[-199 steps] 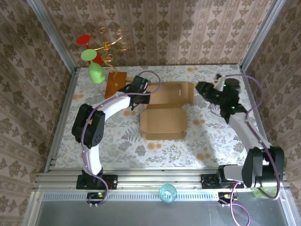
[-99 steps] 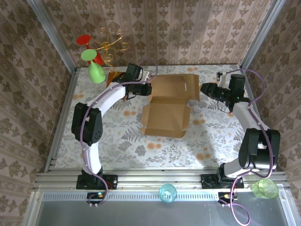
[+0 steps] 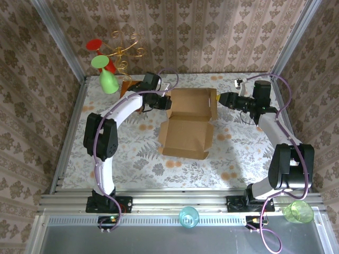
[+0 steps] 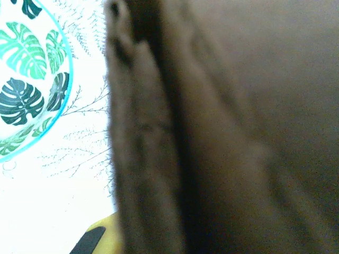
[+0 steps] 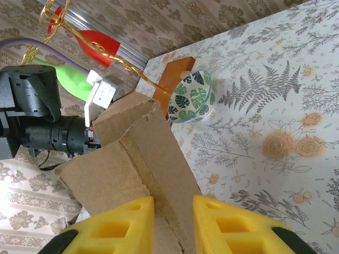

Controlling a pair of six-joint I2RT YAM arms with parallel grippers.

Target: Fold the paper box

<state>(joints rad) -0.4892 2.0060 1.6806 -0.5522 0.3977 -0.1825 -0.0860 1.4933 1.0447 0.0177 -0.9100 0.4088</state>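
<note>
matt brown cardboard paper box (image 3: 185,135), glossy bowl (image 5: 192,98), smooth wooden board (image 5: 172,78)

The paper box (image 3: 185,127) is lying mid-table (image 3: 132,156), its raised far panel standing between the left hand (image 3: 166,101) at its left end and the right hand (image 3: 222,99) at its right end, whose fingers (image 5: 214,214) are sitting at the outer side of the panel. A bowl (image 5: 192,98) is resting beyond the box's far-left corner, just beside a board (image 5: 172,79).

Blurred paper box (image 4: 222,132) close up, leaf-patterned bowl (image 4: 26,90) upper left
</note>
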